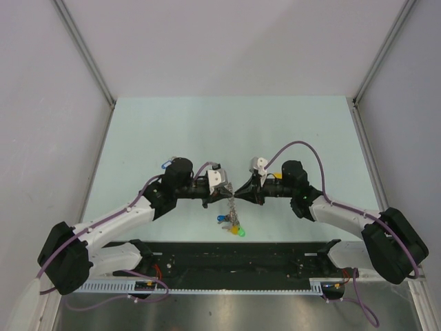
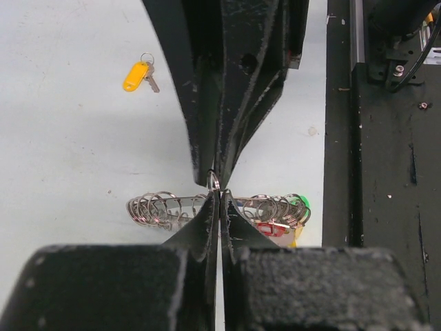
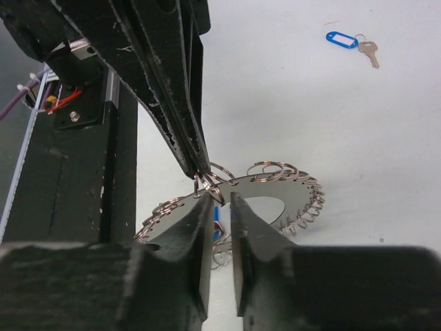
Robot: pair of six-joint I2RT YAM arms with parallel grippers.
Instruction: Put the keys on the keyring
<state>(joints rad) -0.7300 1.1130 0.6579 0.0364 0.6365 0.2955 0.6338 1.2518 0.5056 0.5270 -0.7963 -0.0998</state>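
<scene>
The keyring, a grey round plate fringed with small split rings, hangs above the table between the two arms, with coloured tags below it. My left gripper is shut on one small split ring at the keyring's edge. My right gripper faces it from the other side. Its jaws stand a narrow gap apart at the same spot, one small ring touching the left fingertip. A key with a yellow tag and a key with a blue tag lie loose on the table.
A black rail with cable ducts runs along the near edge of the pale green table. Grey walls enclose the table on three sides.
</scene>
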